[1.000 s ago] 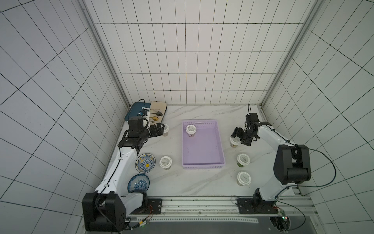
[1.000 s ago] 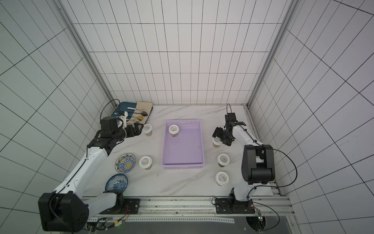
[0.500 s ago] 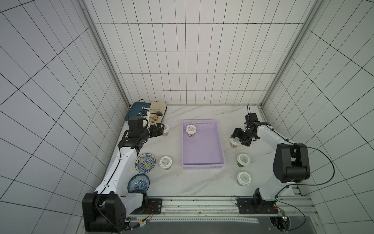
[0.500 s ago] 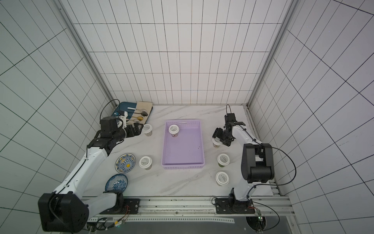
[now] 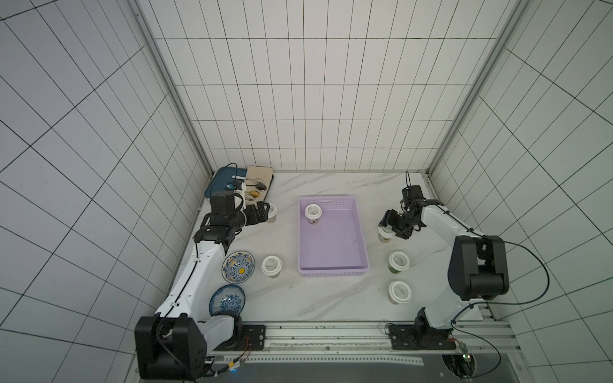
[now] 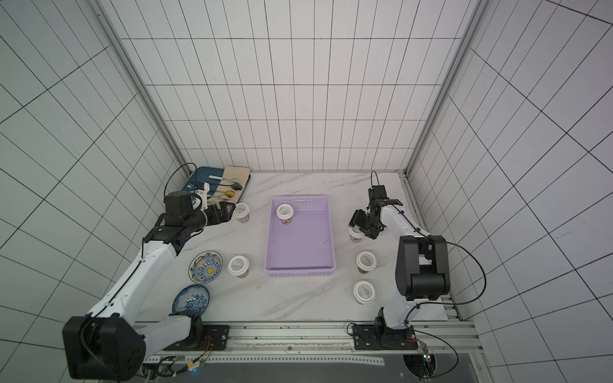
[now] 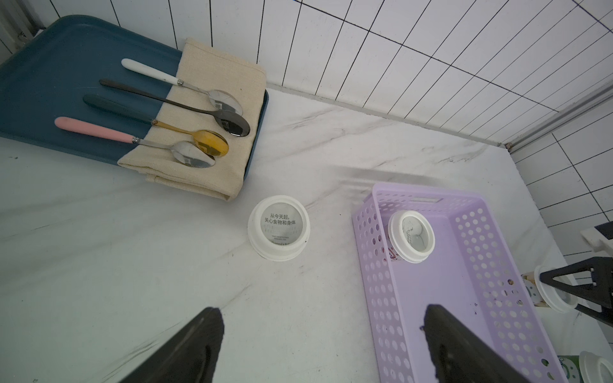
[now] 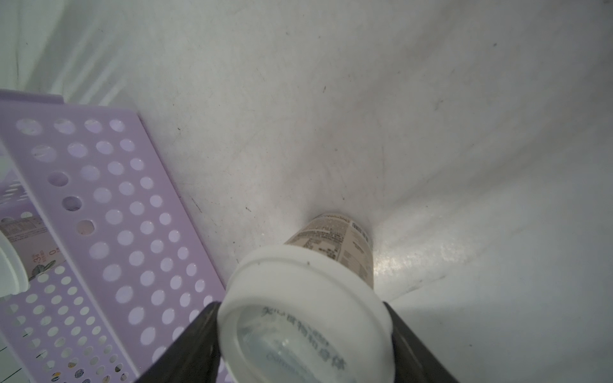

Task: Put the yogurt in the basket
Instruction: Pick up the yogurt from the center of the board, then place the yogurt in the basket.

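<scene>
My right fingers (image 8: 199,335) flank the lid of a cup (image 8: 308,291) standing on the surface (image 8: 365,116) just beside the basket (image 8: 109,172). I cannot tell whether they grip it. My left fingers (image 7: 202,345) gape wide and hold nothing, near a second cup (image 7: 278,227). A third cup (image 5: 312,211) sits in the basket's far corner. Three more cups (image 5: 271,264) (image 5: 398,260) (image 5: 399,290) stand outside it.

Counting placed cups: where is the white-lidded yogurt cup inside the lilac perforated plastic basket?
In both top views the white-lidded yogurt cup stands in the lilac basket's far corner, on the robot's left.
</scene>
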Robot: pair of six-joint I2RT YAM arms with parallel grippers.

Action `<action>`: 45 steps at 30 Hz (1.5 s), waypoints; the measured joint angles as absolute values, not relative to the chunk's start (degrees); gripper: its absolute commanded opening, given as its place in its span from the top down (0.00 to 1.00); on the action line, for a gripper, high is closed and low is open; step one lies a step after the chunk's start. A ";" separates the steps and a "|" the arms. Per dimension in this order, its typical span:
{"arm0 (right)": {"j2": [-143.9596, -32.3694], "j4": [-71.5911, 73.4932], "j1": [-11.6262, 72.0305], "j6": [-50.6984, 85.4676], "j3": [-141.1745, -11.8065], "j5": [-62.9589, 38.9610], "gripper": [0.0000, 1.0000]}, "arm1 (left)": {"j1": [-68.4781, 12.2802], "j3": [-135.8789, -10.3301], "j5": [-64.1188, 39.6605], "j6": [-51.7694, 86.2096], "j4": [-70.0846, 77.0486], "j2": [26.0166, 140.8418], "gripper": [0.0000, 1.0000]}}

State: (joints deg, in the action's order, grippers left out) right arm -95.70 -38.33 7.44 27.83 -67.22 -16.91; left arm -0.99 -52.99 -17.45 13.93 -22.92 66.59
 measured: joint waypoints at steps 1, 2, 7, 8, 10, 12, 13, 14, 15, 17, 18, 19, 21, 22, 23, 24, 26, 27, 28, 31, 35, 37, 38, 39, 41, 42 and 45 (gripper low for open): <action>-95.24 -38.76 7.44 27.83 -67.24 -16.93 0.31 | -0.99 -52.99 -17.50 13.93 -22.92 66.61 0.02; -94.67 -39.16 7.44 27.81 -67.26 -16.93 0.31 | -1.02 -52.99 -17.45 13.91 -22.90 66.61 0.02; -92.36 -42.33 7.70 27.81 -69.76 -16.91 0.30 | -0.97 -52.99 -17.50 13.93 -22.72 66.59 0.02; -92.12 -43.22 8.05 27.81 -71.09 -16.88 0.30 | -0.93 -52.99 -17.47 13.93 -22.74 66.61 0.02; -91.66 -44.12 8.78 27.75 -73.73 -16.64 0.30 | -0.89 -52.99 -17.28 13.93 -22.70 66.61 0.02; -91.29 -44.86 10.00 27.73 -76.20 -16.43 0.30 | -0.89 -52.97 -16.93 13.91 -22.46 66.61 0.02; -91.24 -45.28 10.81 27.73 -77.56 -16.43 0.30 | -0.84 -52.97 -16.88 13.93 -22.46 66.61 0.02; -91.24 -45.74 11.79 27.79 -79.00 -16.45 0.30 | -0.78 -52.97 -16.93 13.93 -22.50 66.61 0.02; -91.29 -46.24 12.53 27.81 -80.14 -16.49 0.30 | -0.67 -52.97 -16.91 13.93 -22.52 66.61 0.02; -91.42 -47.37 14.15 27.88 -82.87 -16.60 0.30 | -0.54 -52.97 -16.58 13.91 -22.50 66.61 0.02; -91.64 -47.66 14.90 27.90 -84.12 -16.58 0.30 | -0.54 -52.97 -16.40 13.89 -22.44 66.61 0.02; -92.01 -47.79 15.66 27.94 -85.43 -16.58 0.30 | -0.54 -52.97 -16.29 13.91 -22.44 66.61 0.02; -93.08 -47.97 17.12 28.16 -87.70 -16.78 0.30 | -0.49 -52.97 -16.32 13.91 -22.46 66.61 0.02; -93.86 -48.12 17.80 28.34 -88.79 -16.99 0.30 | -0.38 -52.97 -16.38 13.91 -22.50 66.61 0.02; -94.72 -48.23 18.48 28.62 -89.82 -17.23 0.30 | -0.36 -52.97 -16.36 13.91 -22.55 66.61 0.02; -95.59 -48.27 19.11 28.84 -90.72 -17.39 0.30 | -0.30 -52.97 -16.27 13.91 -22.50 66.61 0.02; -97.12 -48.29 20.14 29.26 -92.03 -17.61 0.30 | -0.30 -52.97 -16.10 13.89 -22.44 66.61 0.02; -98.06 -48.31 20.78 29.50 -92.77 -17.74 0.30 | -0.30 -52.97 -16.10 13.89 -22.44 66.61 0.02; -98.87 -48.36 21.28 29.80 -93.41 -17.89 0.30 | -0.27 -52.97 -16.14 13.91 -22.48 66.61 0.02; -101.38 -48.36 22.85 30.63 -95.29 -18.65 0.30 | -0.16 -52.97 -16.27 13.89 -22.52 66.61 0.02; -104.55 -48.23 24.86 31.59 -97.65 -19.31 0.30 | -0.16 -52.97 -16.16 13.91 -22.48 66.61 0.02; -106.43 -48.16 25.69 32.03 -99.09 -19.64 0.30 | -0.16 -52.97 -16.32 13.91 -22.52 66.59 0.02; -107.42 -48.01 26.06 32.25 -99.74 -19.86 0.30 | -0.16 -52.97 -16.36 13.89 -22.55 66.59 0.02; -108.27 -47.77 26.41 32.51 -100.14 -20.08 0.30 | -0.16 -52.97 -16.29 13.89 -22.52 66.61 0.02; -110.21 -47.55 27.11 32.91 -101.03 -20.36 0.30 | -0.23 -52.97 -16.10 13.87 -22.48 66.59 0.02; -111.15 -47.46 27.44 33.08 -101.51 -20.47 0.30 | -0.27 -52.97 -16.10 13.87 -22.48 66.59 0.02; -114.61 -47.44 28.32 33.34 -103.79 -20.84 0.30 | -0.32 -52.97 -16.29 13.87 -22.57 66.59 0.02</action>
State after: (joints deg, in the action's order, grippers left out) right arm -114.61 -47.44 28.32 33.34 -103.79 -20.84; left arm -0.32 -52.97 -16.29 13.87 -22.57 66.59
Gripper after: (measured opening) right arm 0.705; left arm 0.984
